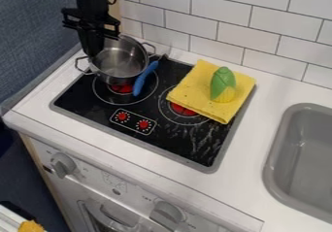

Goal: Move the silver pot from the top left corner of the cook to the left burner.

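The silver pot stands at the upper left of the black cooktop, its near side overlapping the back of the left burner. Its two loop handles point left and right. The black gripper hangs down at the pot's left rear rim, with its lower end at or just inside the rim. How its fingers stand, and whether they touch the pot, I cannot tell.
A blue utensil lies on the cooktop just right of the pot. A folded yellow cloth covers part of the right burner, with a green and yellow toy corn on it. A grey sink is at the right.
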